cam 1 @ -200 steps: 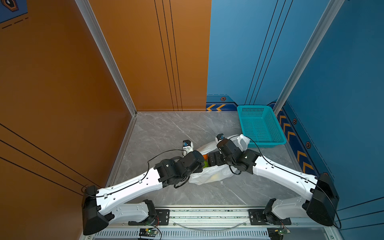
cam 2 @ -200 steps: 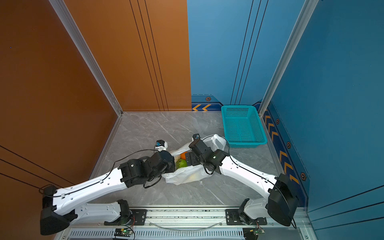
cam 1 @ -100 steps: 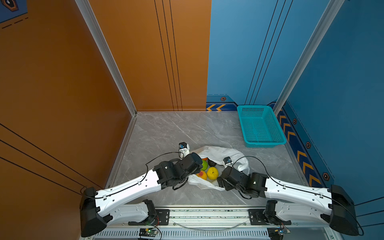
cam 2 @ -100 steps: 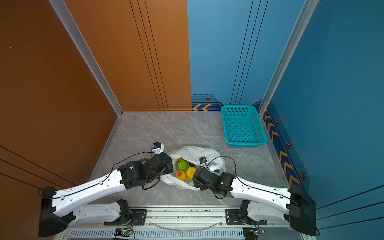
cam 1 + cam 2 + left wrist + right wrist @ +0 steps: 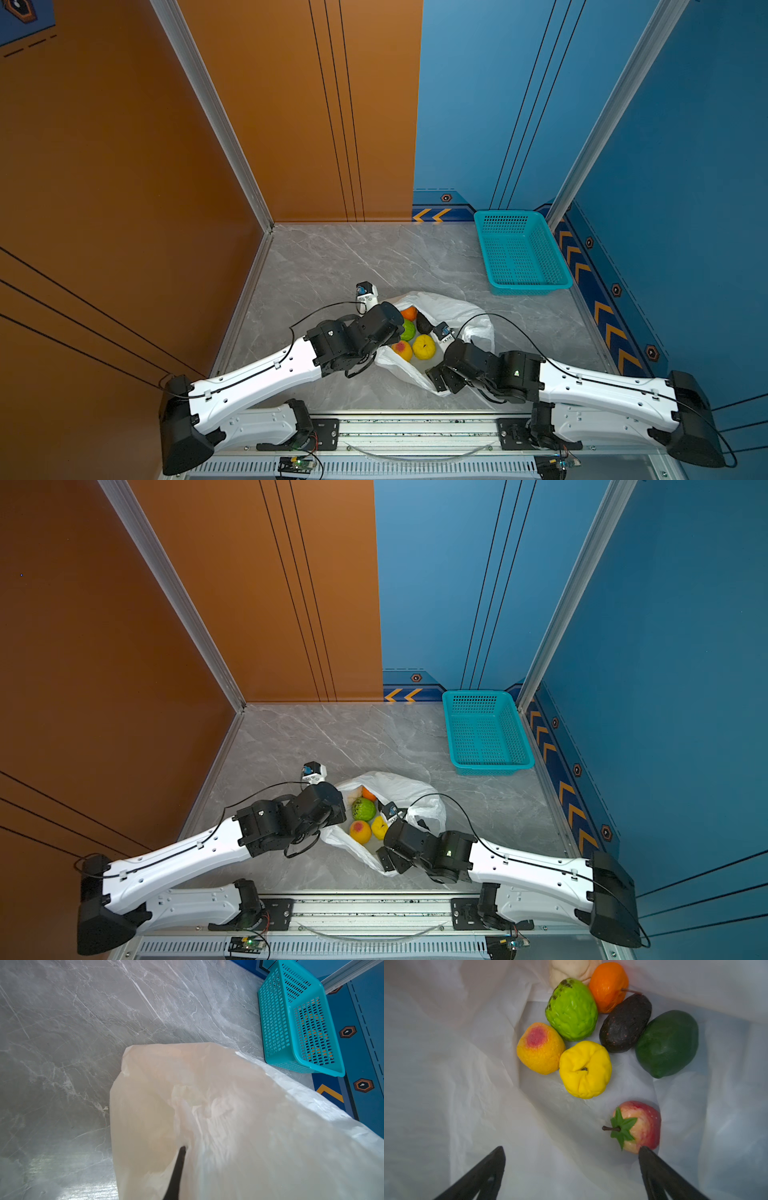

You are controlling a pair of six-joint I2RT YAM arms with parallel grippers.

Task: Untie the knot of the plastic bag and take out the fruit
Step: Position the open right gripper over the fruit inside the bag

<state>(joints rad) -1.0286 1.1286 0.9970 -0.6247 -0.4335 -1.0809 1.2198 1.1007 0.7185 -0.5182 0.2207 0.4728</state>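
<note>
The bag lies open-mouthed between the two arms. No knot is to be seen, and the fruit sits clustered inside. The right gripper is the nearer one. It points into the mouth with its jaws wide apart and nothing between them but loose film below. The yellow fruit lies straight ahead of it, on the line between its fingers, and is round, with no long axis to mind. The red-pink fruit is closer, just beside one fingertip, with its stem pointing across toward the gap. The left gripper is pressed together on the bag's rim, across the fruit from the right gripper, holding the film up. I judge it occupied, so the pick falls to the right gripper.
</note>
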